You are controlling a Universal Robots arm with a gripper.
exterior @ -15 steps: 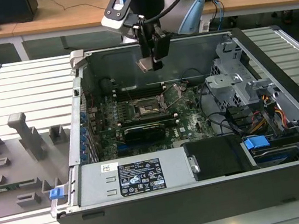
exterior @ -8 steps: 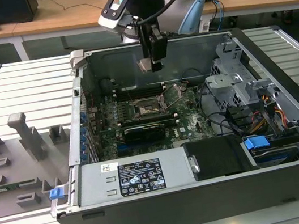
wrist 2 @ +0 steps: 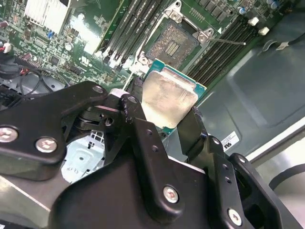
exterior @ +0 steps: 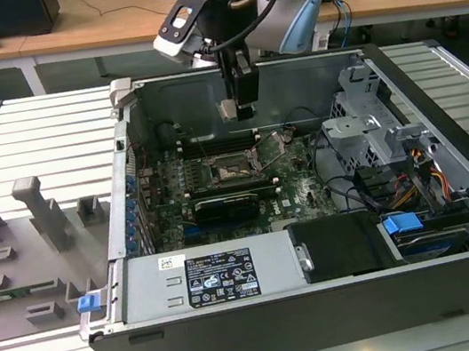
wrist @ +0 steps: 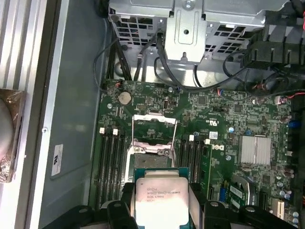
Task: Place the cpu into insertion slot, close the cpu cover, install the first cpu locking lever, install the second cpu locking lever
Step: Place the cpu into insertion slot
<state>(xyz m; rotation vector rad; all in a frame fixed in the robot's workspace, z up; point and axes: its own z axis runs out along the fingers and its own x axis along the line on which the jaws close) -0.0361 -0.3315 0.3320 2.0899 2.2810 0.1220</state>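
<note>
**CPU gripped above the open socket, not yet seated**

The work stands at the first step, placing the chip. In the exterior view the gripper [exterior: 241, 107] hangs at the upper centre of the frame, inside the open computer case [exterior: 454, 301] and clear above the green motherboard [exterior: 304, 186]. Its two black fingers [wrist 2: 139, 125] are closed on opposite edges of the cpu [wrist 2: 169, 98], whose pale metal top shows in both wrist views. The chip is in the air and touches nothing but the fingers. Whether it sits level in the grip cannot be told.

The insertion slot [exterior: 235, 168] lies near the middle of the exterior frame, almost straight below the gripper. Its dark centre is bare in the second wrist view. The cpu cover [wrist: 153, 117] appears swung up and open at one edge of the socket. A thin locking lever [wrist 2: 228, 42] juts out free across the memory slots [wrist 2: 126, 33]. Going by that, the cover and both lever steps are not yet done.

Seating the chip looks like a matter of alignment more than force. Its edges must be squared with the socket's silvery rim and its orientation matched. It then wants a straight, level descent. The fingers have little room between the rim and the memory slots on either side, and the raised cover stands close by. A gentle release seems wise, since the socket's contacts look delicate.
</note>
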